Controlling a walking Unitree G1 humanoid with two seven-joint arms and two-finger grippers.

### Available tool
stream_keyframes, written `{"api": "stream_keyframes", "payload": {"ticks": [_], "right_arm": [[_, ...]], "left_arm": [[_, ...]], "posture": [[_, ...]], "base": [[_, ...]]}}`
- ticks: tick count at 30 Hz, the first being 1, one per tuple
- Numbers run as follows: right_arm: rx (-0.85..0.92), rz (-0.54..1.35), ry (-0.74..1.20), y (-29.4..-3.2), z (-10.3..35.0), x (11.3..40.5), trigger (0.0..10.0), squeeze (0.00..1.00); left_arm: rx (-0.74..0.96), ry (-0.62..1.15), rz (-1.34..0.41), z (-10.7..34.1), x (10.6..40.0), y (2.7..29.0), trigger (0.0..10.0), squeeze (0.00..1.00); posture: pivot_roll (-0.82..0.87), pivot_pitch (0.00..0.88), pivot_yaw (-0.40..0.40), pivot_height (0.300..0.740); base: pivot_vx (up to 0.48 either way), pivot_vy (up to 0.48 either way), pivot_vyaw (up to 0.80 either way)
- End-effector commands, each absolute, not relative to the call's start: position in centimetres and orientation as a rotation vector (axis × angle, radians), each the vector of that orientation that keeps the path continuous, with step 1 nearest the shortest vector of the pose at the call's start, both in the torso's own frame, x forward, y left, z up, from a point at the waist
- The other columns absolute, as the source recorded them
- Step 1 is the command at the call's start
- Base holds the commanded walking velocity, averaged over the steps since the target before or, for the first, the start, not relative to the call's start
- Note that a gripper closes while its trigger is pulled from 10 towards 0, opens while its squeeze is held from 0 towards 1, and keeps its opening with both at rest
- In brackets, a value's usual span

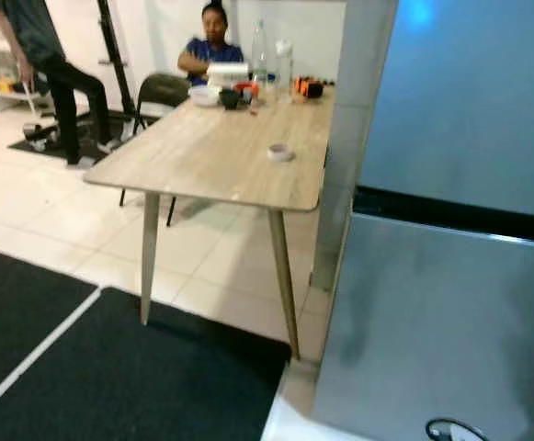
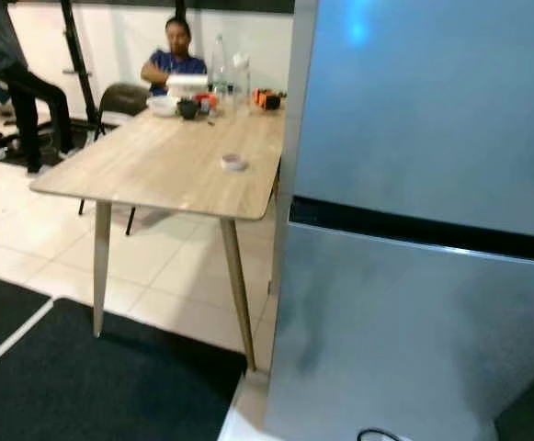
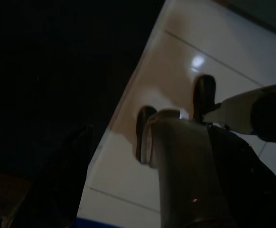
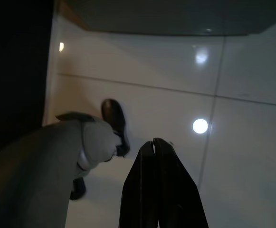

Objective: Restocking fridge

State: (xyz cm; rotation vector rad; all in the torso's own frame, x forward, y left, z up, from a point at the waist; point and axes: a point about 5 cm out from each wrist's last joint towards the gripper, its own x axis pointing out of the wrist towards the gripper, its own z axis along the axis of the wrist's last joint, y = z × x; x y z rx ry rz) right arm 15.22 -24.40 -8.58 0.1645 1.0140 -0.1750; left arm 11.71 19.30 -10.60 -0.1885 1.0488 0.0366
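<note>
1. Fridge (image 1: pixel 450 276) stands at the robot's right, close ahead. Both doors are closed, with a dark gap between the upper and lower door.
2. Table (image 1: pixel 221 156), light wood on slanted legs, sits just left of the fridge, its near corner close to the fridge side.
3. On the table: a roll of tape (image 1: pixel 279 152) alone near the middle. At the far end, bottles (image 1: pixel 260 50), a white bowl (image 1: pixel 204 96), a white box (image 1: pixel 228 72) and orange items (image 1: pixel 305 86).
4. A seated person (image 1: pixel 213 41) is behind the table's far end. A standing person (image 1: pixel 41 55) is at far left.
5. Floor: pale tiles, with a black mat (image 1: pixel 110 367) nearest the robot.
6. Right gripper (image 4: pixel 153 145) hangs over the tiles, fingers pressed together, holding nothing.
7. Left gripper (image 3: pixel 173 114) hangs low over the tiles at the mat edge, fingers (image 3: pixel 204 92) set apart, empty.
</note>
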Motion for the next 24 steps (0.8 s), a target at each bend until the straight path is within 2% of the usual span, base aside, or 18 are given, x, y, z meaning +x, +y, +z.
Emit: {"api": "stream_keyframes", "payload": {"ticks": [1,7,15,17,24], "right_arm": [[0.184,-0.169,0.976,-24.2,-8.3,16.0,10.0,0.00],[0.402,-0.195,0.791,-24.4,-6.7,18.8,10.0,0.00],[0.544,-0.175,0.619,-24.9,-4.9,21.2,10.0,0.00],[0.626,-0.167,0.479,-25.9,-3.1,23.0,10.0,0.00],[0.622,-0.130,0.347,-26.6,-0.6,25.7,10.0,0.00]], "left_arm": [[-0.174,1.057,0.034,-10.6,11.6,19.5,10.0,0.00],[-0.199,1.056,0.054,-10.7,11.5,19.4,10.0,0.00],[-0.189,1.053,0.046,-10.6,11.6,19.6,10.0,0.00],[-0.186,1.056,0.048,-10.6,11.5,19.7,10.0,0.00],[-0.187,1.056,0.046,-10.6,11.4,19.7,10.0,0.00]], "posture": [[-0.07,0.000,0.005,0.740],[-0.08,0.000,0.007,0.740],[-0.08,0.000,0.007,0.740],[-0.07,0.000,0.004,0.740],[-0.07,0.000,0.001,0.740]], "base": [[0.307,0.000,0.00],[0.146,0.000,0.00],[0.000,0.000,0.00],[0.000,0.000,0.00],[0.000,0.000,0.00]]}}
